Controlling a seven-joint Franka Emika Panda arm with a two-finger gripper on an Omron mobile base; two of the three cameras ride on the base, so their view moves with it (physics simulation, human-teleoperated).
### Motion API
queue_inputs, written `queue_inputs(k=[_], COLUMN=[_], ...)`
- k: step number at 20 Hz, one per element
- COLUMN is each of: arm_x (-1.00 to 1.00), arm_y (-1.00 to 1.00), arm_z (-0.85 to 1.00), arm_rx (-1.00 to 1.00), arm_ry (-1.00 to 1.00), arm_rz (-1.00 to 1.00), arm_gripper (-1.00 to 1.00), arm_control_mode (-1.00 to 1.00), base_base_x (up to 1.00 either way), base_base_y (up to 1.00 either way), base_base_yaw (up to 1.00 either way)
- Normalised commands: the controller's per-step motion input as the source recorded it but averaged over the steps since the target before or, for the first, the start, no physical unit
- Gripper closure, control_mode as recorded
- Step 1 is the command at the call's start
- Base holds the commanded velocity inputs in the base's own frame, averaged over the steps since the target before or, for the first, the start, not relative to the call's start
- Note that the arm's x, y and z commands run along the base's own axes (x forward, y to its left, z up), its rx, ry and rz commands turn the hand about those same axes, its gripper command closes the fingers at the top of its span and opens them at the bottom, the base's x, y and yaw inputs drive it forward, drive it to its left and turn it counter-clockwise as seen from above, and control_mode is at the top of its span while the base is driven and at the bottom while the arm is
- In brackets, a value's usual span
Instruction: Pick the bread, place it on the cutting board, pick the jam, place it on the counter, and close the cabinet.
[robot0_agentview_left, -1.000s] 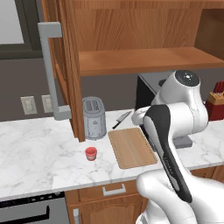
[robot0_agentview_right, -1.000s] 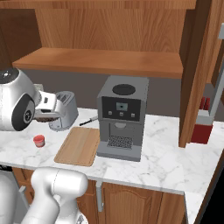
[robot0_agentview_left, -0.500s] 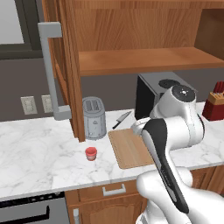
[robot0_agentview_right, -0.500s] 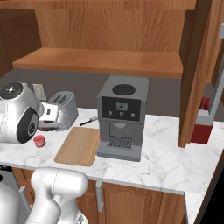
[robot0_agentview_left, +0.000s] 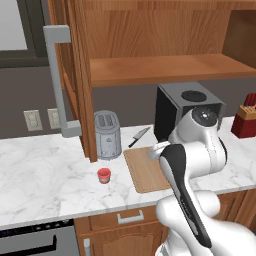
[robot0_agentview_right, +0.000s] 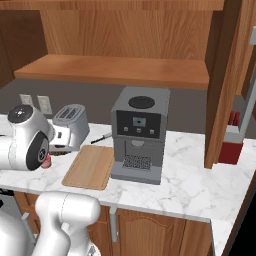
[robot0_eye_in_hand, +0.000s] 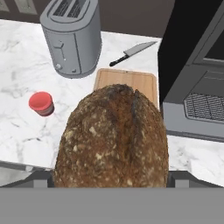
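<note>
Bread, a dark brown, rough, speckled-crust loaf (robot0_eye_in_hand: 113, 138), is seen in the hand view directly above the bottom edge, where the jaws would rise; the finger tips are hidden behind it, so it cannot be told for certain whether the jaws are closed on it, though it appears to be carried between them. Its long axis runs up the hand view, away from the camera, with the rounded far end pointing toward the flat light-tan wooden cutting board (robot0_eye_in_hand: 127, 83). The loaf is held over the near edge of the white grey-veined marble table (robot0_eye_in_hand: 26, 127), above and in front of the board.

Left of the loaf, a tiny red jam jar (robot0_eye_in_hand: 41, 103) is stood upright on the marble, well apart from the board in the left base view (robot0_agentview_left: 104, 175). Beyond it a grey metal toaster (robot0_eye_in_hand: 72, 37) is set, and a black-handled knife (robot0_eye_in_hand: 132, 53) is laid behind the board. A dark grey coffee machine (robot0_agentview_right: 138, 132) is placed just beside the board's right edge. Overhead, the reddish-brown wooden wall cabinet (robot0_agentview_left: 150, 45) is left open, its door (robot0_agentview_left: 80, 75) with a long grey bar handle (robot0_agentview_left: 59, 82) swung outward.
</note>
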Motion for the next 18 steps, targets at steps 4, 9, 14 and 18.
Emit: queue_inputs(k=[4, 9, 14, 18], arm_x=[0.25, 0.31, 0.33, 0.32], arm_y=[0.00, 0.00, 0.00, -0.01], arm_z=[-0.26, -0.27, -0.31, -0.34], arm_rx=[0.00, 0.00, 0.00, 0.00], arm_ry=[0.00, 0.00, 0.00, 0.00], arm_rz=[0.00, 0.00, 0.00, 0.00], arm_gripper=[1.00, 1.00, 1.00, 1.00], arm_control_mode=[-1.00, -1.00, -1.00, -1.00], base_base_x=[0.00, 0.00, 0.00, 0.00], base_base_y=[0.00, 0.00, 0.00, 0.00], base_base_yaw=[0.00, 0.00, 0.00, 0.00])
